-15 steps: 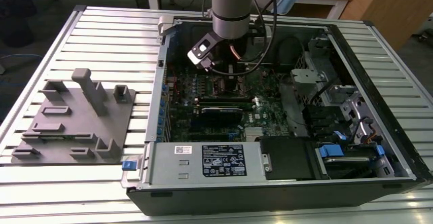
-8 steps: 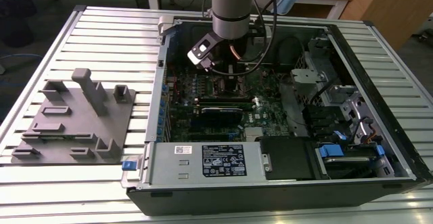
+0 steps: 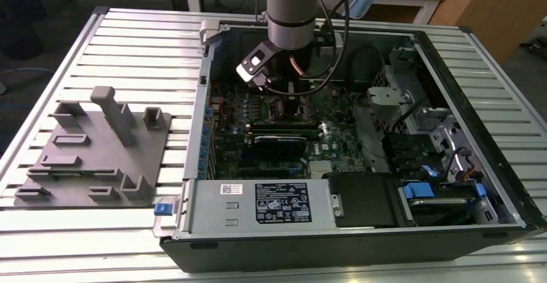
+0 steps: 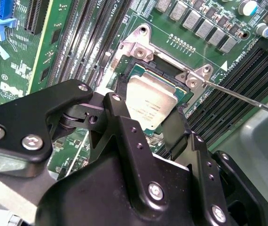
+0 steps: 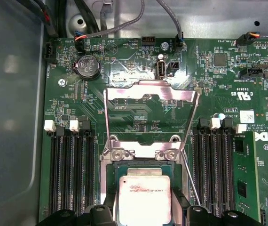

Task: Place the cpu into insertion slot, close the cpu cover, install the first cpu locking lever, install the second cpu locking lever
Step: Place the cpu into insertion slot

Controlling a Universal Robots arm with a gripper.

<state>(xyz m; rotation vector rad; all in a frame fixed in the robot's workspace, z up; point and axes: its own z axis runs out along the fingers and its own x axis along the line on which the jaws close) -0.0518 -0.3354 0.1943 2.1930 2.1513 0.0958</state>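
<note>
Arm: the robot arm reaches down into the open computer case, above the green motherboard.
Jaws: spread to about the width of the processor chip, one black jaw against each of two opposite edges, pinching it. Both wrist views show the chip's edges meeting the jaws.
Processor chip: dull silver top upward, square to the socket and directly over its opening. A narrow strip of the socket's dark rim shows past the chip's far edge. Whether the chip is fully seated or just above the contacts cannot be told.
Cover plate: the silver cover plate is swung open on its hinge at the socket's far side. It stands tilted back from the chip, and the board shows through its window.
Lever: one thin wire lever runs out from a corner bracket of the socket, unlatched and clear of the cover plate.
Memory slots: long black memory slots lie on both sides of the socket.
Worktop: the case lies on its side on the slatted metal worktop. A grey fixture tray sits beside it on the exterior view's left.
</note>
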